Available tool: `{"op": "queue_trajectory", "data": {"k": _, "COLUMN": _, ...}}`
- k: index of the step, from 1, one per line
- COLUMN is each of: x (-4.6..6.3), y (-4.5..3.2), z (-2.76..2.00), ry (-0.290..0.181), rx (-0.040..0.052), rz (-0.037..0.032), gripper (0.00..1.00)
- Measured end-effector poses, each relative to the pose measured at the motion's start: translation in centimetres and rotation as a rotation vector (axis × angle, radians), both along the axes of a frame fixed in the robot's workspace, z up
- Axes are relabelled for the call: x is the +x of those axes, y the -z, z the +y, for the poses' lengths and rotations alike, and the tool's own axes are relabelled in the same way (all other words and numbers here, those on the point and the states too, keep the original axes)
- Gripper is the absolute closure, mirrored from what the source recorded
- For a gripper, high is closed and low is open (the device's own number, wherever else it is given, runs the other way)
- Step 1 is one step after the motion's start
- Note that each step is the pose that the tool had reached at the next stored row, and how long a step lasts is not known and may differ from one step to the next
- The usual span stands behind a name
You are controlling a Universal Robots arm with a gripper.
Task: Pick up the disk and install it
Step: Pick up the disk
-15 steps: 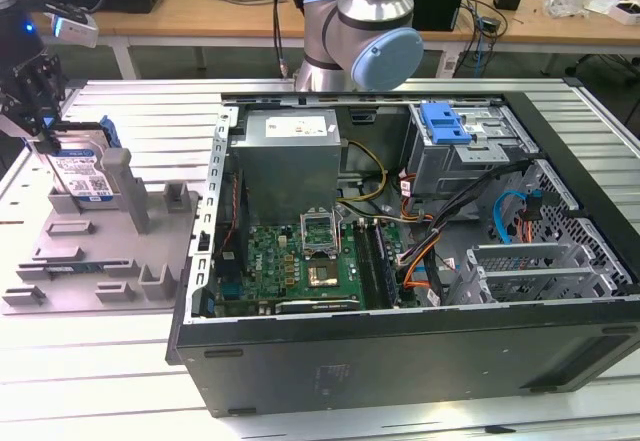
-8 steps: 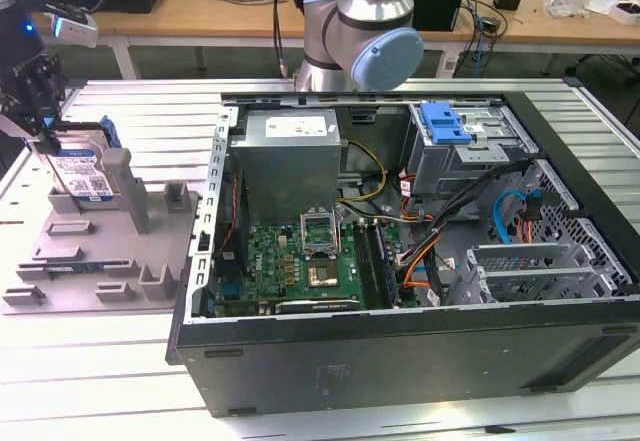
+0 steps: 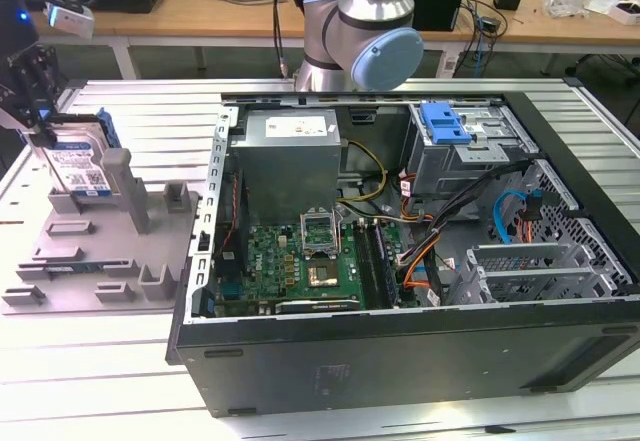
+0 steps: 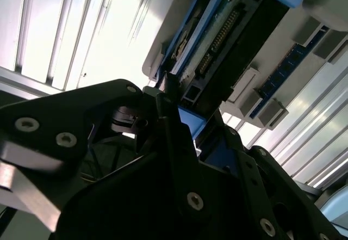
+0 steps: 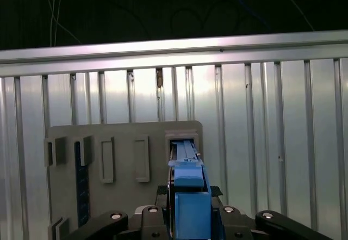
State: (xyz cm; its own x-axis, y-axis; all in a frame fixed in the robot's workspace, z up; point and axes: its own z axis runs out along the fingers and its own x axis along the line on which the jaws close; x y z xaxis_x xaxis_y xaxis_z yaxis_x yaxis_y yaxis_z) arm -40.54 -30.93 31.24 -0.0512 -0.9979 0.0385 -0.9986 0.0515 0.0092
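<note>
Where the disk (image 3: 78, 166) stands on edge in the grey fixture (image 3: 100, 251), upper left of the exterior view, my jaws look clamped on its blue frame (image 5: 187, 196), as the first wrist view shows. Pulling askew could jam it in its slot (image 5: 182, 137). Such a thin edge hold might let it swing or drop onto the slatted surface (image 3: 100, 361).

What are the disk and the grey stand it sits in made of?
The disk looks like silvery metal with a shiny paper label, edged in glossy blue plastic. The grey stand looks like dull, matte plastic: flat, even colour, no glints. I can't be sure.
</note>
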Motion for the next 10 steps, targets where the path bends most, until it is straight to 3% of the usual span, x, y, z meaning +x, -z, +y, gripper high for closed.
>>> {"op": "queue_trajectory", "data": {"k": 10, "x": 0.0, "y": -1.95, "z": 0.00, "ry": 0.000, "rx": 0.0000, "rz": 0.0000, "gripper": 0.63}}
